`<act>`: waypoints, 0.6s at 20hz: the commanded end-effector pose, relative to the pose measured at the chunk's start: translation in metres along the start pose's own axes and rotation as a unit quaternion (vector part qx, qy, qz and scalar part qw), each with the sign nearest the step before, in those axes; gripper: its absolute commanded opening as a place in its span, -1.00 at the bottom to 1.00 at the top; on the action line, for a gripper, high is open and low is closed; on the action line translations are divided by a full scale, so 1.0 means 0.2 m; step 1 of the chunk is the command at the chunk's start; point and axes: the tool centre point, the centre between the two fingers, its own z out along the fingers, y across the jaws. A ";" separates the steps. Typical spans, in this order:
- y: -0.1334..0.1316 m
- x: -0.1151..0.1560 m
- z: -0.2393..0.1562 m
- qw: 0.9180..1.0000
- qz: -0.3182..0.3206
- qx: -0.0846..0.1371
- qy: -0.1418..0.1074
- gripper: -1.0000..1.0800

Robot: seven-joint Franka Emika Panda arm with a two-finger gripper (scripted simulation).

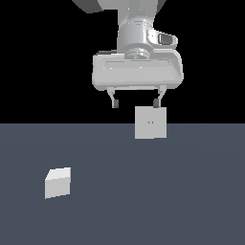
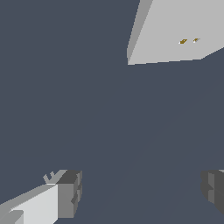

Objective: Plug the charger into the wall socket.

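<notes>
The charger (image 1: 58, 183) is a small off-white boxy block with a lighter top face. It sits on the grey floor at the exterior view's lower left; it is out of the wrist view. The wall socket (image 1: 150, 122) is a flat upright off-white square plate with two tiny dark-yellowish holes at its centre. It also shows in the wrist view (image 2: 170, 35). My gripper (image 1: 136, 102) hangs high above the floor, open and empty, just above and in front of the socket, far from the charger. Its fingertips (image 2: 70, 192) show in the wrist view with a wide gap between them.
The grey floor (image 1: 158, 191) spreads across the lower half of the exterior view, with black background above it. Nothing else stands on it.
</notes>
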 end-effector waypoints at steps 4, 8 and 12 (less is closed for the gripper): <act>-0.01 -0.01 0.01 1.000 -0.003 0.000 0.001 0.92; -0.06 -0.03 0.03 1.000 -0.018 0.000 0.003 0.92; -0.14 -0.08 0.08 0.999 -0.044 0.000 0.008 0.92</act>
